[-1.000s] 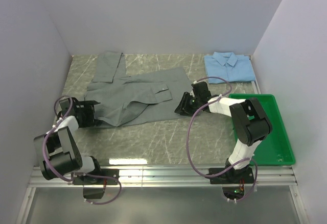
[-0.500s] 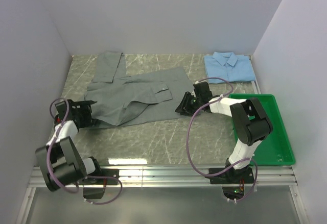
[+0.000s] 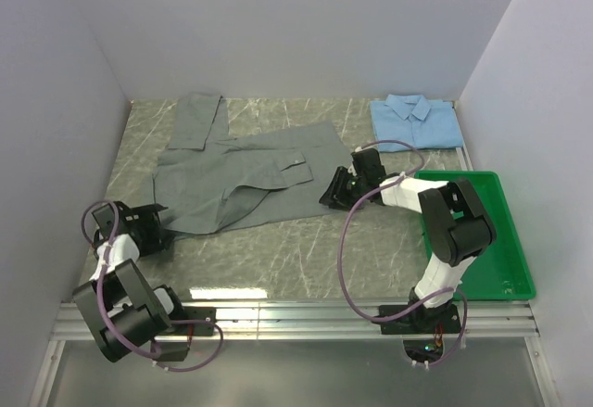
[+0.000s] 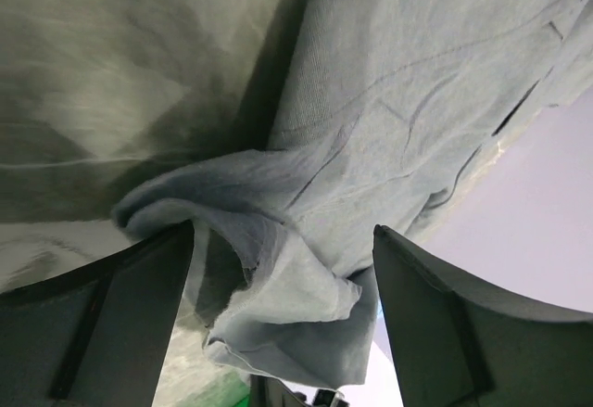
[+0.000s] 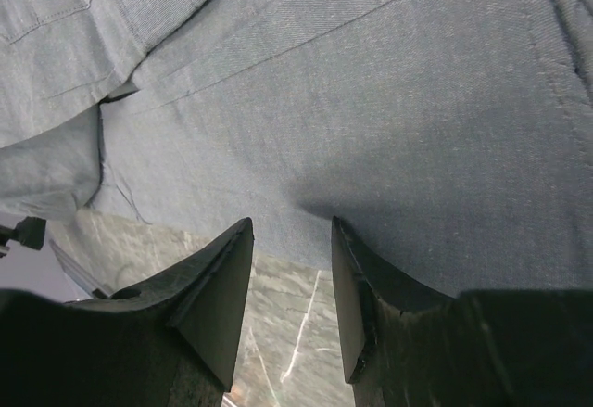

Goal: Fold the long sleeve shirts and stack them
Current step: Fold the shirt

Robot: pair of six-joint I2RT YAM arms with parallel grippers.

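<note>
The grey long sleeve shirt (image 3: 241,171) lies spread open, left of the table's middle, one sleeve folded across it. The light blue shirt (image 3: 417,121) sits folded at the back right. My left gripper (image 3: 153,224) is low at the grey shirt's near-left corner. In the left wrist view that gripper (image 4: 283,231) stands wide open, with a bunched fold of grey cloth (image 4: 278,268) loose between its fingers. My right gripper (image 3: 334,189) is at the shirt's right hem. In its wrist view it (image 5: 292,222) is open, tips at the cloth's edge (image 5: 371,82) and bare table between the fingers.
A green plastic tray (image 3: 519,240) stands on the right, next to the right arm. White walls close in the table on the left, back and right. Marbled tabletop (image 3: 296,249) runs between the shirt and the arm bases.
My left arm has drawn back toward the near-left corner, a little away from the shirt's corner, which has settled flatter. The right arm has barely moved.
</note>
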